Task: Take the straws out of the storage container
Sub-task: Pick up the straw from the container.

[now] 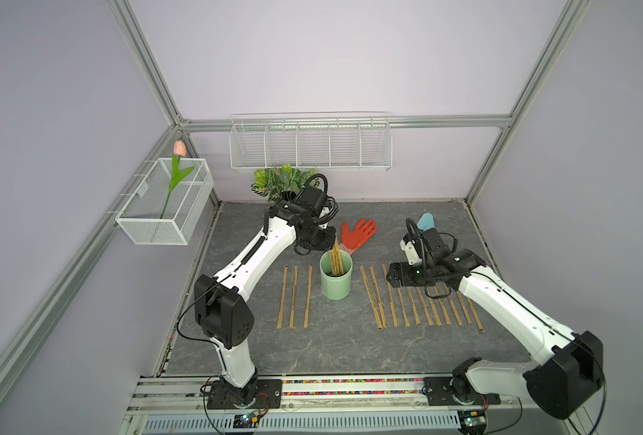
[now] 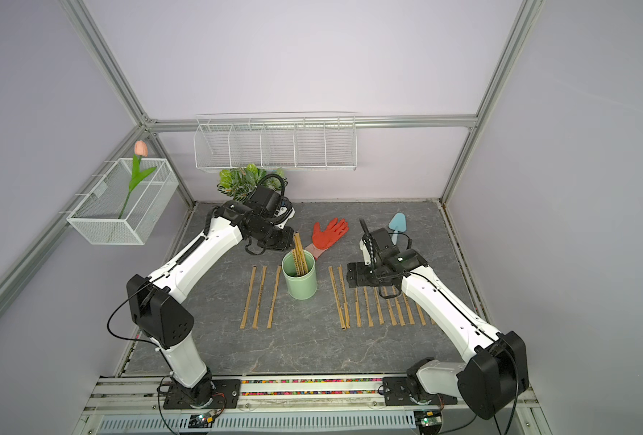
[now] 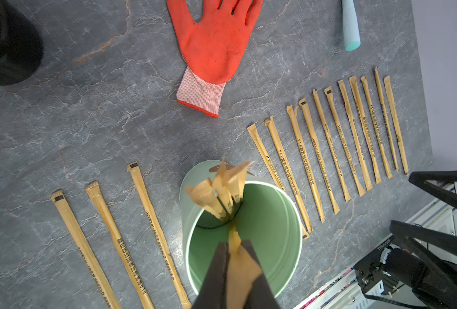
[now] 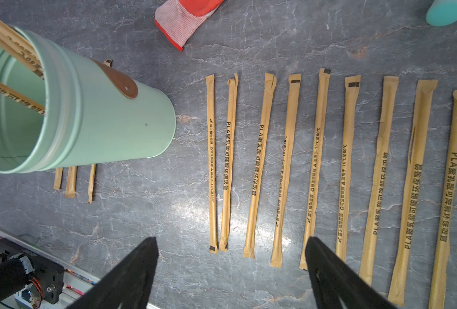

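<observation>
Left wrist view and both top views, stock listed largest first. Item: grey table (image 1: 331, 350), bearing everything below. Item: right row of straws (image 4: 259, 166), about a dozen, flat and side by side; I judged these done. Item: mint storage container (image 1: 335, 286), upright at mid-table between the two rows. Item: left row (image 1: 294, 297), three straws, flat, likewise done. Item: my right pincer (image 4: 230, 240), spread wide, empty, above the right row. Item: my left pincer (image 3: 234, 244), clenched on one straw (image 3: 238, 273) whose lower end was down inside the container. Item: remaining straws (image 3: 222, 187), three leaning in the container, tops above its rim. By my reckoning most of the job was finished; four were left to lift out
</observation>
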Robot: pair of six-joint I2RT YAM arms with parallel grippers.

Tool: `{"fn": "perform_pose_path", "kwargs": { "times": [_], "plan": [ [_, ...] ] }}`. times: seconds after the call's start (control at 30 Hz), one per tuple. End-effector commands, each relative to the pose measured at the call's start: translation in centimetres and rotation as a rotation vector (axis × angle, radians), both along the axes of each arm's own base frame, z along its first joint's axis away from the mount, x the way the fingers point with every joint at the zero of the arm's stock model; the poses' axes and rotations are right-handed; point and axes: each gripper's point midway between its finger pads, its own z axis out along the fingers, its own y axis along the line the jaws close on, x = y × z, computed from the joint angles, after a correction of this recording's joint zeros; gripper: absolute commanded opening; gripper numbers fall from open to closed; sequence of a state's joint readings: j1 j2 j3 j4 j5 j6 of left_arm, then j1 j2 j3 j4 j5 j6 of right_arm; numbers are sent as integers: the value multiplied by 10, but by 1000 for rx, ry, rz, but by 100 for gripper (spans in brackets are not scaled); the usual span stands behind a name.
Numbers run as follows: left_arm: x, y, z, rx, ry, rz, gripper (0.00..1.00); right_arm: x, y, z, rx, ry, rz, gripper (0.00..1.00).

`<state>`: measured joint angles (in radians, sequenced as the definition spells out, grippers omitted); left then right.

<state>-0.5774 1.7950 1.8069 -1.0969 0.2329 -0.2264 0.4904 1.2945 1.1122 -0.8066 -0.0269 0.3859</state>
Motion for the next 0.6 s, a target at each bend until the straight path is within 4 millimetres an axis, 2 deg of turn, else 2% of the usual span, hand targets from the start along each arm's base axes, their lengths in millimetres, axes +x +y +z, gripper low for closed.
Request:
{"fn": "perform_pose_path", "kwargs": {
  "times": [0.0,0.23,0.57],
  "plan": [
    [-8,1,20,-3,-29,-35,13,-1,-1,1,21,1,-16,89],
    [-12,3,39,0,-48,-51,13,0,-1,2,22,-2,-15,89],
    [-18,12,89,-11,-128,-70,12,0,0,5,27,-8,-14,89]
  ]
}}
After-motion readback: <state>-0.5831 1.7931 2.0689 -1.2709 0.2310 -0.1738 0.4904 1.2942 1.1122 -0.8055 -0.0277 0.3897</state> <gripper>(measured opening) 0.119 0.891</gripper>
